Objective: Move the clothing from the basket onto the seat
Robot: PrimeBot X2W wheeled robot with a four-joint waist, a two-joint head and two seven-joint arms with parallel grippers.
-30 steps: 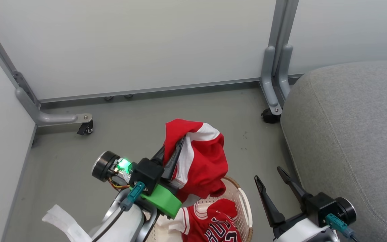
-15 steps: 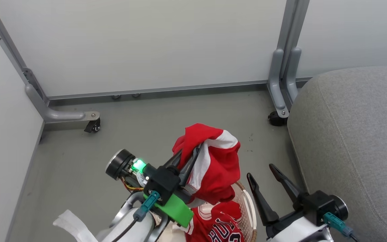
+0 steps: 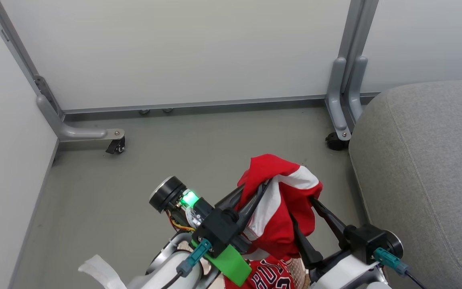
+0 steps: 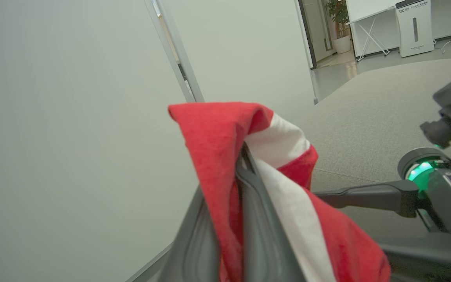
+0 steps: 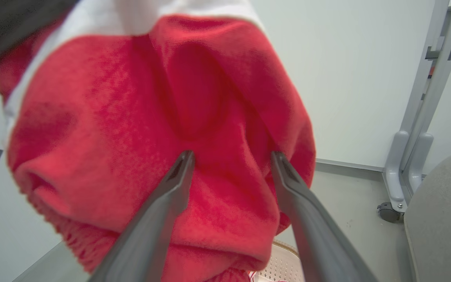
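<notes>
Basket [image 3: 297, 268] mostly hidden, seemingly beneath clothing [image 3: 283, 208]

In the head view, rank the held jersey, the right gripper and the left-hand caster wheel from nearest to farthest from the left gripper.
1. held jersey, clamped in the left gripper.
2. right gripper, just right of it, against the hanging fabric.
3. caster wheel, far off at the left partition foot.

Clothing [image 3: 279, 200] in L gripper [image 3: 261, 188], above basket [image 5: 278, 263]; R gripper [image 3: 302, 208] just R of it; seat [image 3: 423, 168] further R.
</notes>
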